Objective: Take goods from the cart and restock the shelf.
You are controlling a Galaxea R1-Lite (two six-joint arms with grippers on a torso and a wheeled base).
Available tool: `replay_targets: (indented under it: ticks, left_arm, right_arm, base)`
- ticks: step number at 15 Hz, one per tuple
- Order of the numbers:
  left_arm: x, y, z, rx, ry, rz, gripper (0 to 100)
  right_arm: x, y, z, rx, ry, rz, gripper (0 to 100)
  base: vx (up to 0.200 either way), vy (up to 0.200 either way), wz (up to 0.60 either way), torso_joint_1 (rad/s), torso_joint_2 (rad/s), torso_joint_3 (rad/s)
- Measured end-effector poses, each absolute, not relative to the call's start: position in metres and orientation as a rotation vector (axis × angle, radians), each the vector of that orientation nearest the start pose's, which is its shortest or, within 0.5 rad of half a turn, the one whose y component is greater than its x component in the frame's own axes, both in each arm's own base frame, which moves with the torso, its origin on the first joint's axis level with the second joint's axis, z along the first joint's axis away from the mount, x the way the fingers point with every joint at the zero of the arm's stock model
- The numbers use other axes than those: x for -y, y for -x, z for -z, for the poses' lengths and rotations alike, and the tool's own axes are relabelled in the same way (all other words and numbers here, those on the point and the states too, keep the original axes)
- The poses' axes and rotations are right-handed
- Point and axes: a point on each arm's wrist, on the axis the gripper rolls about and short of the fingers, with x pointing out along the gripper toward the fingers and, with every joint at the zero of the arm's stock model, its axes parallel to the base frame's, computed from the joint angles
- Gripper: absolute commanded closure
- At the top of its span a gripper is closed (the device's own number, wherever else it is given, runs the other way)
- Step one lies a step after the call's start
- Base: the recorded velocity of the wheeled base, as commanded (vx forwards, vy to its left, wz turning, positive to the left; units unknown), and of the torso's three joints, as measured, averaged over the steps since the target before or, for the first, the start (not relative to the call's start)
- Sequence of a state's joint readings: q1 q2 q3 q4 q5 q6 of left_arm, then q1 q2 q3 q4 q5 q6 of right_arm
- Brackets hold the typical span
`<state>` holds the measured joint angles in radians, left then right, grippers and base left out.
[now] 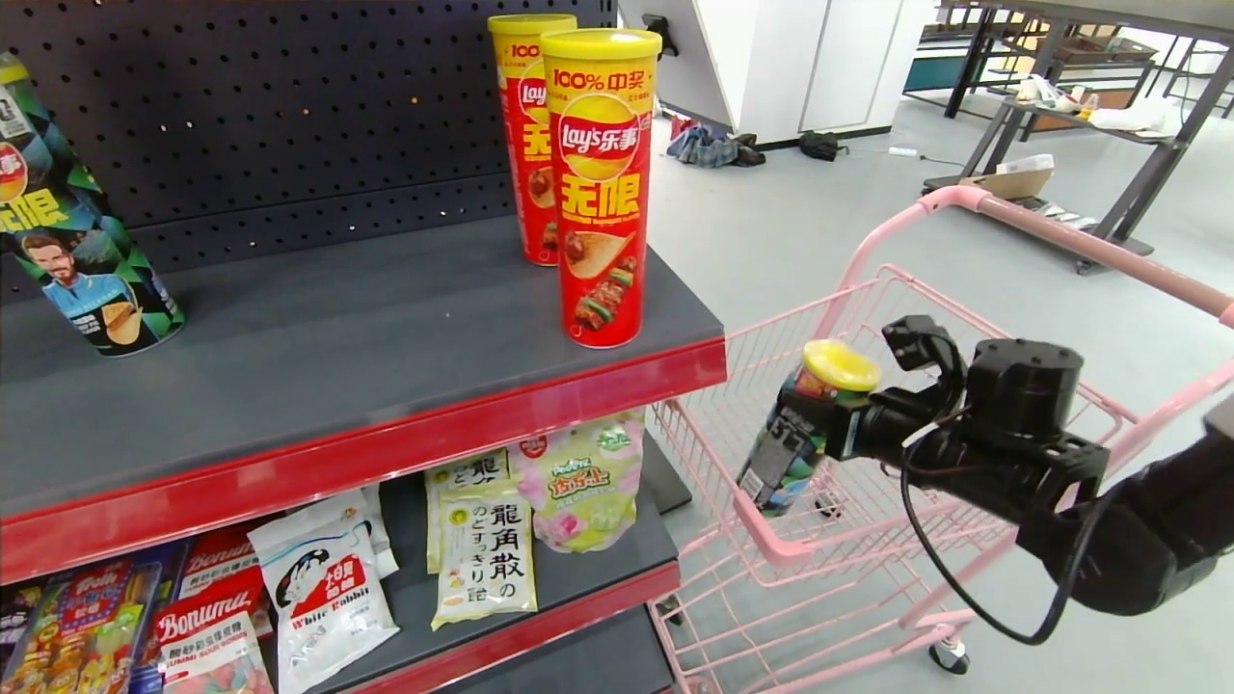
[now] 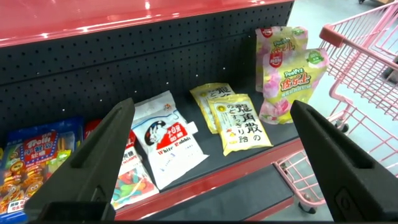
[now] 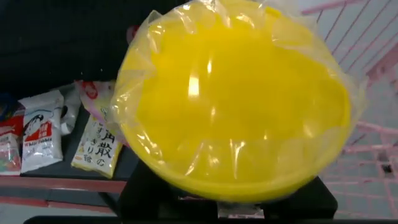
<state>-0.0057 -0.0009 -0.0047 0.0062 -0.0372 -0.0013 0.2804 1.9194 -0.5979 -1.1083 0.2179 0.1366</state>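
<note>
My right arm (image 1: 1138, 540) is all matte black and chunky, with a round drum-shaped wrist joint (image 1: 1022, 381) and a thin black cable (image 1: 950, 578) looping off it. On my left gripper (image 2: 211, 165) the fingers (image 2: 93, 162) are long dark grey wedges, kinda tapered.

- White cabinet (image 1: 771, 67), standing on the grey floor (image 1: 819, 222).
- Heap of clothes (image 1: 709, 146), lying at the cabinet's foot.
- Dark-framed bench (image 1: 1109, 123), right of the cabinet, carrying clutter.

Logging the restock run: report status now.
Right gripper shut on dark yellow-lidded cylindrical chip can, above pink wire cart. Left gripper open, facing snack bags on lower shelf. Two red yellow-lidded chip cans on grey upper shelf, right end.
</note>
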Motion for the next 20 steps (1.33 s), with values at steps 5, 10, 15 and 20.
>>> replay_targets:
  ticks: [5, 10, 15, 20]
  left_arm:
    - [0.001, 0.023, -0.076, 0.000, 0.002, 0.043, 0]
    - [0.001, 0.023, -0.076, -0.001, 0.000, 0.044, 0]
    - [0.001, 0.023, -0.076, 0.000, 0.000, 0.044, 0]
    - [0.001, 0.023, -0.076, -0.001, -0.001, 0.044, 0]
  right_arm:
    - [-0.072, -0.268, -0.216, -0.159, -0.053, -0.429, 100]
    - [-0.033, -0.130, -0.254, -0.357, 0.016, -0.288, 100]
    - [-0.006, -0.030, -0.236, -0.373, 0.084, -0.188, 100]
    - [-0.001, -0.008, -0.224, -0.317, 0.084, -0.180, 100]
  base:
    - [0.000, 0.000, 0.00, 0.000, 0.00, 0.000]
    - [0.000, 0.000, 0.00, 0.000, 0.00, 0.000]
    - [0.000, 0.000, 0.00, 0.000, 0.00, 0.000]
    - [0.000, 0.000, 0.00, 0.027, -0.11, -0.068]
